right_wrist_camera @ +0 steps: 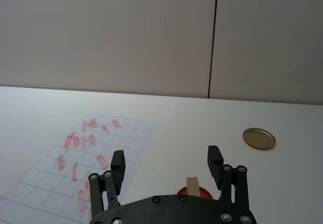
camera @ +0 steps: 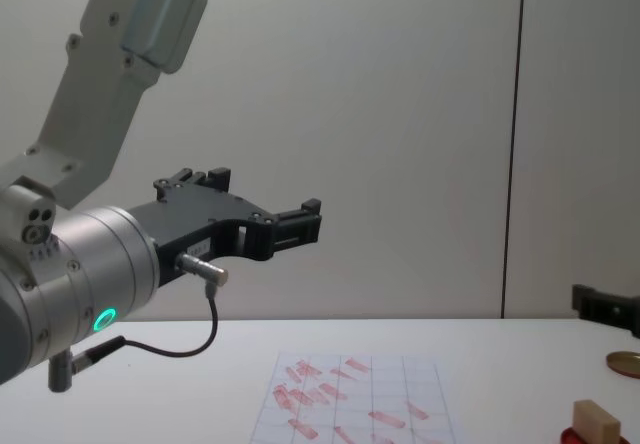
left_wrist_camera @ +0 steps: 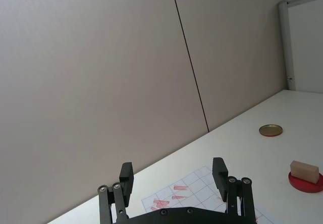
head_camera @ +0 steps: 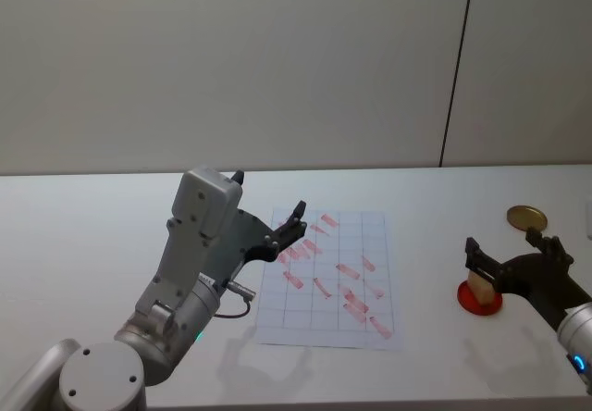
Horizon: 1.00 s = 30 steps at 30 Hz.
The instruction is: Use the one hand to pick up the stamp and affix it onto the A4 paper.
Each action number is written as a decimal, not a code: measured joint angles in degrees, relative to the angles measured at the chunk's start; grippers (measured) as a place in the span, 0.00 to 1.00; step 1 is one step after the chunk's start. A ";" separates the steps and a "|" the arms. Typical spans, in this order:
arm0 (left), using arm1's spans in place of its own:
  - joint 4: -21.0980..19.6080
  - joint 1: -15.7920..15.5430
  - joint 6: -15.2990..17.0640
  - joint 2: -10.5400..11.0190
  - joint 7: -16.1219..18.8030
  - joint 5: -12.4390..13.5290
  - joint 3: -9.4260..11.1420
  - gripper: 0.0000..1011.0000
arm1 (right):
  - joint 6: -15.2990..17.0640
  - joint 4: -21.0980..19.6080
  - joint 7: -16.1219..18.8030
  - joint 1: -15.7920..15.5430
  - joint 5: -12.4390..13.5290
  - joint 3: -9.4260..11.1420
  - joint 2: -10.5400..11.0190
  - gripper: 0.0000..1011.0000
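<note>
Closing on the stamp is the step in hand, I judge. The right tool (head_camera: pixel 511 252) hangs with its jaws wide apart and nothing in them. The stamp (head_camera: pixel 479 286) stands on the red pad (head_camera: pixel 479 305) just beneath it, seemingly nearer its right finger than its left, though the head view is too oblique to be sure. To do this well, the tool should centre over the block, come straight down and pinch its two long faces, high enough that the inked base lifts level and clear of the fingers. The A4 paper (head_camera: pixel 365 230) lies on the table (head_camera: pixel 92 226) well off to that tool's left. The left tool (head_camera: pixel 289 228) is raised above the sheet's edge, spread open and empty. Count: two tools, one stamp, one pad, one gold disc (head_camera: pixel 526 217) beyond the right tool, one sheet, and some twenty red marks (head_camera: pixel 347 270), several overlapping.
</note>
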 joint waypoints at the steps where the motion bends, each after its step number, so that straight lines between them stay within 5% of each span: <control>1: 0.00 0.00 0.00 0.00 0.00 0.00 0.00 0.98 | 0.33 0.82 -0.12 0.47 0.10 0.12 -0.13 0.99; 30: 0.00 0.00 0.00 0.00 0.00 0.00 0.00 0.98 | 6.69 15.44 -1.94 8.77 0.11 0.18 -3.64 0.99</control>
